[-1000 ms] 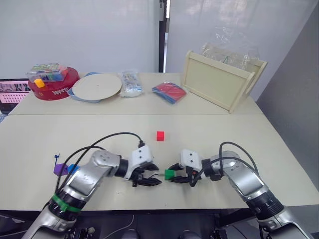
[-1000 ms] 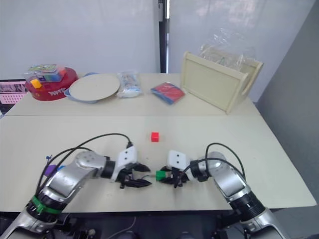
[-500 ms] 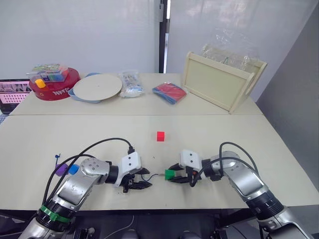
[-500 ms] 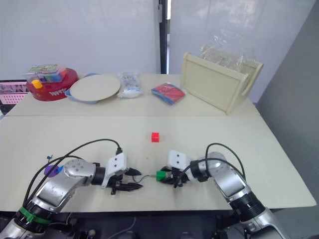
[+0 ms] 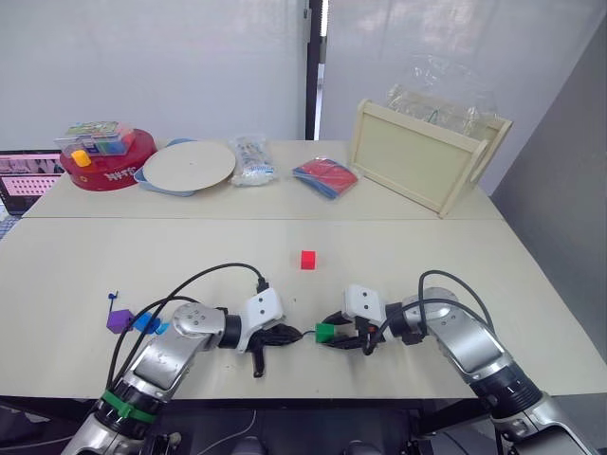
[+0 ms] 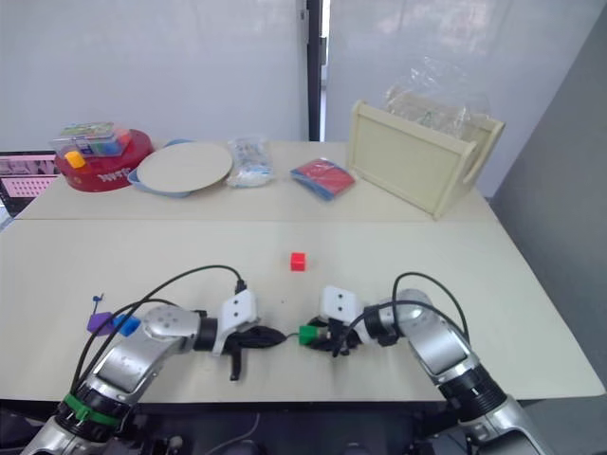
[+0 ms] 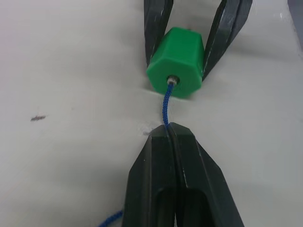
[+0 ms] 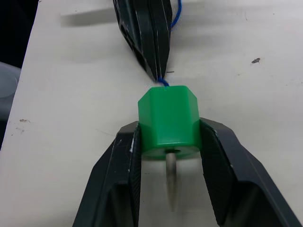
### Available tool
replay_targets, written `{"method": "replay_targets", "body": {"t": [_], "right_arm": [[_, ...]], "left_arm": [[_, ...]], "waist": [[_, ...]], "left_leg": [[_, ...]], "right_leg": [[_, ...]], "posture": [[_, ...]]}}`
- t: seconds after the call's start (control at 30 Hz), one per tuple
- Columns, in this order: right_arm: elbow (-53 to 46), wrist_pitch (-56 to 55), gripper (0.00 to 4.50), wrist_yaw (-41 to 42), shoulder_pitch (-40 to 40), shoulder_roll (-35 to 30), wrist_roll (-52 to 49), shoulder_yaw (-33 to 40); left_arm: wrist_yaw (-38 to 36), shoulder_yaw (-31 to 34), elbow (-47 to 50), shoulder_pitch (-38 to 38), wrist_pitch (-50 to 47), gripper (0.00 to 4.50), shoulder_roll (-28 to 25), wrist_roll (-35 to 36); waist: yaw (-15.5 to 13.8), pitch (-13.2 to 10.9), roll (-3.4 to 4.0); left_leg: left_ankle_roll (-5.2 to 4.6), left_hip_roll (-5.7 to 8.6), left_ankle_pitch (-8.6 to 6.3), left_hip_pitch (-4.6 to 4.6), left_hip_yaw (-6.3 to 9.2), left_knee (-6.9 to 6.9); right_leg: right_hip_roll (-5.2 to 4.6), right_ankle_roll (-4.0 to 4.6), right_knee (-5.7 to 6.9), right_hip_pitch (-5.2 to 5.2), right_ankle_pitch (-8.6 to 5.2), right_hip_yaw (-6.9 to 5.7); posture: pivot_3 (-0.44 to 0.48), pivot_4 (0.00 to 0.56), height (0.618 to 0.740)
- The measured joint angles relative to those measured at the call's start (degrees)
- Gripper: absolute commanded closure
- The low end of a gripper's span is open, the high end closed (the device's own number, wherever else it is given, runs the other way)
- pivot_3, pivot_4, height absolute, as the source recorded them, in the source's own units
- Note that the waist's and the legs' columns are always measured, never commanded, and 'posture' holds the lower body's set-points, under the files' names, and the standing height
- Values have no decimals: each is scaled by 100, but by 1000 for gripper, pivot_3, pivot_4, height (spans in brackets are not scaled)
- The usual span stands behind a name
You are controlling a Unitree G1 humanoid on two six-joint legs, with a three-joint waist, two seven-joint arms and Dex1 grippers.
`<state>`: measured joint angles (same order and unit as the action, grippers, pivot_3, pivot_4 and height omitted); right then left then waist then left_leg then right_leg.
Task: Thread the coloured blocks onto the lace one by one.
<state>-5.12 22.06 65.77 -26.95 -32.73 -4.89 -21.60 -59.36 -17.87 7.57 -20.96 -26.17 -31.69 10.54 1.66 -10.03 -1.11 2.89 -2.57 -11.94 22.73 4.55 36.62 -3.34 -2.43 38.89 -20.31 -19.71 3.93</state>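
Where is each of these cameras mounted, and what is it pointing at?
Head, both eyes: look forward and down over both arms and the table.
Left wrist: looks along the left gripper, pinching the lace.
Right wrist: looks along the right gripper, clamping the green block; the lace's pale tip pokes through.
Shared: block, lace, both grippers.

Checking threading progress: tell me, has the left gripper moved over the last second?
Yes. The left gripper has closed in toward the green block, which stayed put near the red block.
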Motion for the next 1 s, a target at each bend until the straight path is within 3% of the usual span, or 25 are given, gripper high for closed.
{"method": "replay_targets", "body": {"t": [0.2,0.43,0.67,0.7,0.77,0.9,0.93,1.0], "right_arm": [[2,20,3241,-7,2,-4,-4,7],[-47,101,3241,-22,-4,16,-6,-10],[-170,434,3241,-91,-3,44,-112,32],[-188,483,2236,-99,-3,43,-123,39],[-193,614,1621,-130,32,43,-126,26],[-326,832,255,-119,51,-38,-287,42],[-369,879,27,-120,63,-97,-329,72],[-473,975,27,-139,129,-248,-391,210]], "left_arm": [[26,-140,-220,-273,-37,4500,269,-108],[-18,-107,-95,-280,-218,4500,160,-110],[-211,142,369,-247,-518,2389,-305,251],[-229,178,405,-237,-529,2029,-360,285],[-256,173,425,-223,-534,1397,-402,301],[-243,46,340,-266,-497,1381,-286,275],[-224,-39,283,-331,-477,1381,-174,258],[-195,-238,174,-452,-376,1381,49,157]], "waist": [[-8,0,0],[-5,0,-1],[41,-1,0],[45,-1,0],[39,-4,-1],[24,-8,1],[0,-9,0],[-43,-9,-1]], "left_leg": [[0,1,0,0,0,0],[0,0,0,1,0,0],[0,-1,0,5,1,-2],[0,-1,0,6,1,-2],[0,-1,0,11,2,-2],[0,1,0,18,1,-1],[0,3,0,19,1,0],[0,6,0,25,1,1]], "right_leg": [[0,0,1,0,0,0],[0,0,1,-2,0,0],[1,0,0,-7,0,0],[1,0,-2,-6,0,0],[1,0,-3,-10,0,-1],[-1,0,-2,-16,0,-1],[-2,0,-4,-17,0,-1],[-6,-1,-6,-18,0,-1]], "posture": [[0,150,740],[0,150,740],[0,150,740],[0,150,740],[0,150,740],[0,150,740],[0,150,740],[0,150,740]]}}
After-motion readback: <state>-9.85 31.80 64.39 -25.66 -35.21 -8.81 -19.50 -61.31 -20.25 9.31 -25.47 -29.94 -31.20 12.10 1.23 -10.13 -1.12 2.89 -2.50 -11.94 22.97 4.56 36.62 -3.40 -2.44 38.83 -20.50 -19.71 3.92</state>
